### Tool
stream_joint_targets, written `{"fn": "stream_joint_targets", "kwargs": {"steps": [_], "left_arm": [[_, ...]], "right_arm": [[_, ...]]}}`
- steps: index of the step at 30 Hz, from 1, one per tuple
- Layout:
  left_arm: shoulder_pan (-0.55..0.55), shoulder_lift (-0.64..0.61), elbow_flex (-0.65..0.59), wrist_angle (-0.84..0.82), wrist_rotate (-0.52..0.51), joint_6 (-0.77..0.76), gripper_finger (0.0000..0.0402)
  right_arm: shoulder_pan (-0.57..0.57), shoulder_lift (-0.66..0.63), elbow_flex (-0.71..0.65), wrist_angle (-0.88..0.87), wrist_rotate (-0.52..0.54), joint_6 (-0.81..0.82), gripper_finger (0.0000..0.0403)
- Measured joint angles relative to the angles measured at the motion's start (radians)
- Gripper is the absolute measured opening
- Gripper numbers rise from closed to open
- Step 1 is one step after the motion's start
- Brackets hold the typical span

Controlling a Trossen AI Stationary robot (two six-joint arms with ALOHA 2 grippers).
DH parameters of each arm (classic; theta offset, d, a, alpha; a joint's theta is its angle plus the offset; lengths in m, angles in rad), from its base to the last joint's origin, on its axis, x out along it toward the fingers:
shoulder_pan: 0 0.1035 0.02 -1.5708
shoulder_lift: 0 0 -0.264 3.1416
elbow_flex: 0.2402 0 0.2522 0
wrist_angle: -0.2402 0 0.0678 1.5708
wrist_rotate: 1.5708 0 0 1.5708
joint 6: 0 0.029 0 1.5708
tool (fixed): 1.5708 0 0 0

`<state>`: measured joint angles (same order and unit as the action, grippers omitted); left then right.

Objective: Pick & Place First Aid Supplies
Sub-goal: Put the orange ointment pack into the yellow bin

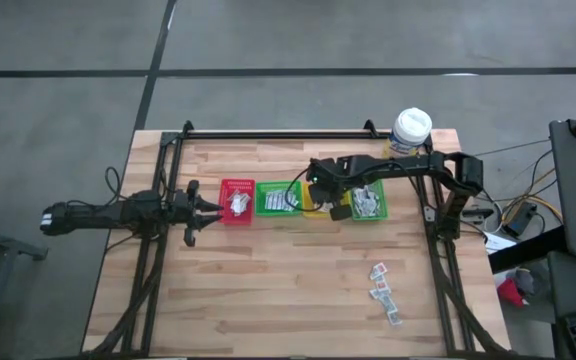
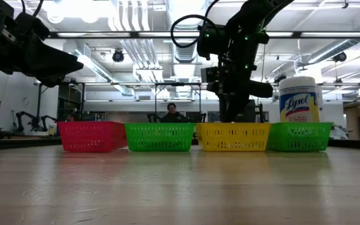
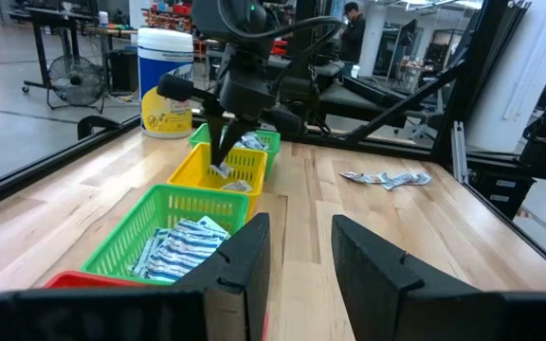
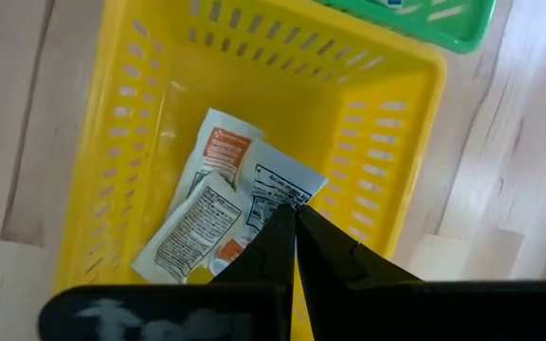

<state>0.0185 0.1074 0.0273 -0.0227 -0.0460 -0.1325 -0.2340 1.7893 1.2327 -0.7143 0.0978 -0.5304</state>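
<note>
"Lysol" on wipes tub (image 2: 299, 98) label; sachet (image 4: 275, 194) print too small to read.

Four small plastic bins line the wooden table (image 1: 268, 290): red bin (image 1: 237, 200), green bin (image 1: 278, 198), yellow bin (image 4: 159, 104) and another green bin (image 1: 368, 203); a wipes tub (image 1: 411, 130) stands just behind the last green bin

From above, the right arm (image 1: 388, 168) hides most of the yellow bin (image 1: 313, 207); the loose sachets (image 1: 384, 293) on the table are too small to tell apart
</note>
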Motion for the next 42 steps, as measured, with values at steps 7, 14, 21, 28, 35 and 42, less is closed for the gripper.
{"fn": "stream_joint_targets", "kwargs": {"steps": [7,14,21,28,35,42], "left_arm": [[0.000,0.000,0.000,0.000,0.000,0.000,0.0113],[0.000,0.000,0.000,0.000,0.000,-0.002,0.0113],[0.000,0.000,0.000,0.000,0.000,-0.002,0.0113],[0.000,0.000,0.000,0.000,0.000,-0.002,0.0113],[0.000,0.000,0.000,0.000,0.000,-0.002,0.0113],[0.000,0.000,0.000,0.000,0.000,0.003,0.0113]], "right_arm": [[0.000,0.000,0.000,0.001,0.000,0.019,0.0009],[0.000,0.000,0.000,0.001,-0.001,0.026,0.0009],[0.000,0.000,-0.001,0.001,-0.002,0.027,0.0016],[0.000,0.000,-0.001,0.002,-0.001,0.043,0.0059],[0.005,0.000,0.054,-0.046,0.015,0.048,0.0088],[0.049,-0.002,0.204,-0.243,0.016,0.172,0.0098]]}}
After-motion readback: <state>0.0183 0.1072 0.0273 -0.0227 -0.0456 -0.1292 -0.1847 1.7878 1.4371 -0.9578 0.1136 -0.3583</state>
